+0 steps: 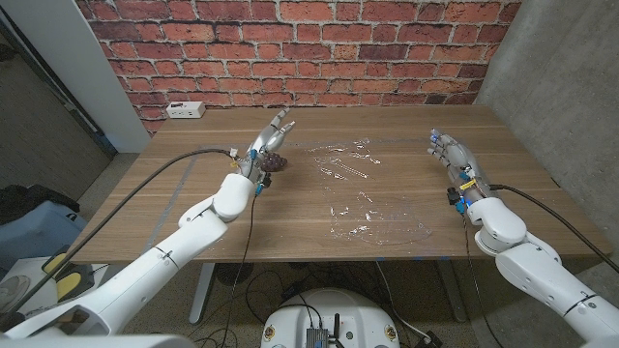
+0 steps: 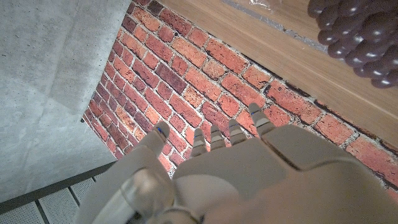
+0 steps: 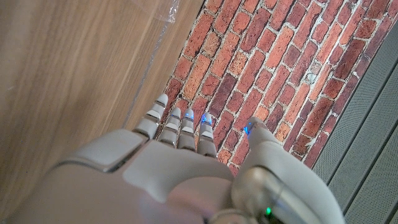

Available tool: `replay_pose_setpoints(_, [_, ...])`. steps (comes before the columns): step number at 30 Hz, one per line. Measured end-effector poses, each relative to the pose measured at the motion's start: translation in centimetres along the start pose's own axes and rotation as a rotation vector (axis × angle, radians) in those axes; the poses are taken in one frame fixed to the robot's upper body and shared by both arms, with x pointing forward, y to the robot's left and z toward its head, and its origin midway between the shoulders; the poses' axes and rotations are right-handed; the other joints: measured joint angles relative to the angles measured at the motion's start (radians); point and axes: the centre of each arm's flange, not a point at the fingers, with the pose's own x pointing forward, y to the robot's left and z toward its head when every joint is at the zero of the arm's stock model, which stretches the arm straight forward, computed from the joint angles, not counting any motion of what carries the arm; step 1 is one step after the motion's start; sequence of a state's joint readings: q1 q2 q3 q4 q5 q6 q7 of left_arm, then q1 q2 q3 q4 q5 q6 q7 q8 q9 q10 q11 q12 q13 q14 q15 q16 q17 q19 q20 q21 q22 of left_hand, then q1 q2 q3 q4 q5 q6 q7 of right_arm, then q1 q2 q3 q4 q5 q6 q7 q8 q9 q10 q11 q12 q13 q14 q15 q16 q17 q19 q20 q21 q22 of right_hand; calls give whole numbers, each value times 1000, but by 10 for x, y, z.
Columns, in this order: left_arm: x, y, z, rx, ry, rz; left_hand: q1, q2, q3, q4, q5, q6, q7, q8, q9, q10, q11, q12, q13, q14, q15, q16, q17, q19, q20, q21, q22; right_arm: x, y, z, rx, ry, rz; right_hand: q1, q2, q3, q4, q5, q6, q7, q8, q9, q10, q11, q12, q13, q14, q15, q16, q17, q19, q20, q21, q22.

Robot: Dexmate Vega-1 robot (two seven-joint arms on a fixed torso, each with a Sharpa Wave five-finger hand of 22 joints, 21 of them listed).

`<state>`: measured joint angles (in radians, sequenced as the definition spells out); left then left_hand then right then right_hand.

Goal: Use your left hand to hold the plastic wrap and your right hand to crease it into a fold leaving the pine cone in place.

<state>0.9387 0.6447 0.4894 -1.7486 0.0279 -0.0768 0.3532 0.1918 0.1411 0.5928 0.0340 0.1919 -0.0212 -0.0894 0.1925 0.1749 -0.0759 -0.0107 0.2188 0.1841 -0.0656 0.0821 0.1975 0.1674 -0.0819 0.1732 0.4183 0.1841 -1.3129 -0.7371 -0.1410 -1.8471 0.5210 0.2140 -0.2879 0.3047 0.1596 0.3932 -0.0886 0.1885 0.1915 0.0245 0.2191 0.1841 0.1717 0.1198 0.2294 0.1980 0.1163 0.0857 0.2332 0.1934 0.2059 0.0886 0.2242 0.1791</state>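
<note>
On the wooden table, clear, crinkled plastic wrap lies mid-table, the dark bunch of grapes beside its left edge; left hand and right hand are empty, fingers extended.

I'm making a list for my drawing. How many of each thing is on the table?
Bunch of grapes: 1
Plastic wrap: 1
White power strip: 1
Robot hands, left hand and right hand: 2
Total: 5

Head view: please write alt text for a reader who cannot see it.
Clear plastic wrap lies spread on a wooden table; the left hand is open by a dark bunch of grapes, the right hand open beyond the wrap's other side.
</note>
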Motion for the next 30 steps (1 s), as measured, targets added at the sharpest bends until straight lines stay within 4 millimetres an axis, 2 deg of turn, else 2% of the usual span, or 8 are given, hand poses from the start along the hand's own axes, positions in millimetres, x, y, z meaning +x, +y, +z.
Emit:
replay_pose_setpoints(9, [-9, -9, 6, 35, 5, -22, 13, 6, 7, -15, -7, 11, 0, 0, 0, 0, 0, 0, 0, 5, 5, 0, 2, 3, 3, 4, 0, -10, -2, 8, -73, 43, 15, 12, 1, 8, -8, 0, 18, -7, 0, 0, 9, -2, 0, 0, 9, -2, 0, 0, 3, 3, 0, 0])
replay_pose_setpoints(12, [-11, -10, 11, 53, 0, -29, 13, 6, 8, -17, -7, 11, 1, 0, 0, 6, 5, 0, 0, 5, 5, 0, 3, 3, 3, 0, 0, -13, -3, 12, -97, 54, 24, 12, 1, 8, -8, 0, 18, -7, 0, 0, 9, -2, 0, 0, 9, -2, 0, 5, 3, 3, 0, 0])
replay_pose_setpoints(17, [-14, -11, 20, 98, -8, -43, 22, 4, 11, -19, -7, 18, 7, 0, 0, 11, 0, 0, 0, 5, 5, 0, 3, 9, 9, 0, 0, -20, -5, 20, -138, 62, 34, 17, 6, 8, -8, 0, 18, -7, 0, 0, 9, -2, 0, 5, 9, -2, 0, 5, 3, 3, 0, 0])
replay_pose_setpoints(25, [-19, -13, 30, 166, -15, -62, 22, 4, 12, -26, -7, 18, 7, 0, 0, 16, 6, 0, 0, 5, 5, -6, 3, 9, 9, 0, 0, -32, -8, 23, -188, 82, 32, 21, 2, 8, -8, 0, 18, -7, 0, 0, 9, -2, 0, 5, 9, -2, 0, 6, 3, 3, 0, 1])
replay_pose_setpoints(30, [-22, -16, 36, 212, -19, -67, 26, 0, 13, -27, -7, 23, 2, 0, 0, 22, 0, 0, 0, 5, 5, -6, 3, 8, 9, -4, 0, -38, -6, 27, -215, 93, 29, 29, 10, 10, -7, 0, 25, -14, 0, 0, 10, -15, 0, 5, 7, -22, 0, 14, -2, -11, 0, 5])
